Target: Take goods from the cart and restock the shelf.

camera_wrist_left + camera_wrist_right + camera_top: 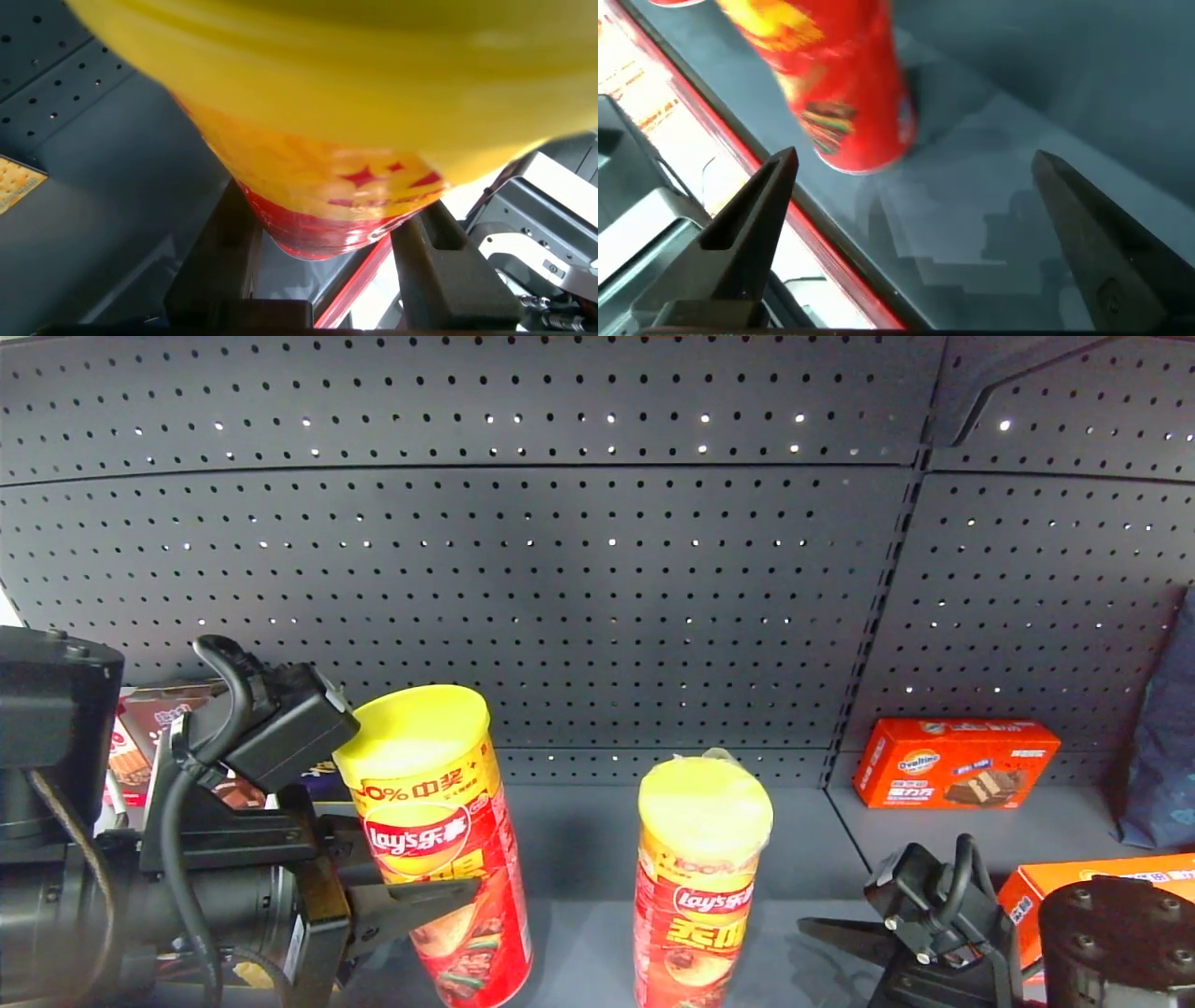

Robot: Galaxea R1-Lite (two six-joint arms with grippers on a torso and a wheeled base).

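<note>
Your left gripper (434,896) is clamped on the lower body of a red chip can (425,775), which sits yellow lid up and slightly tilted over the shelf deck (579,831). Judged step: placing. You cannot confirm base contact with the deck. The next move calls for settling it upright, then letting go. Your right gripper (924,233) stands wide and holds nothing, near a second can (702,887) standing on the deck.

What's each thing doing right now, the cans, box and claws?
Left chip can: lid on, held by left claw.
Right chip can: lid on, upright on shelf, free.
Orange box: closed, lying on shelf.
Left claw: shut on that can.
Right claw: open, empty.
</note>
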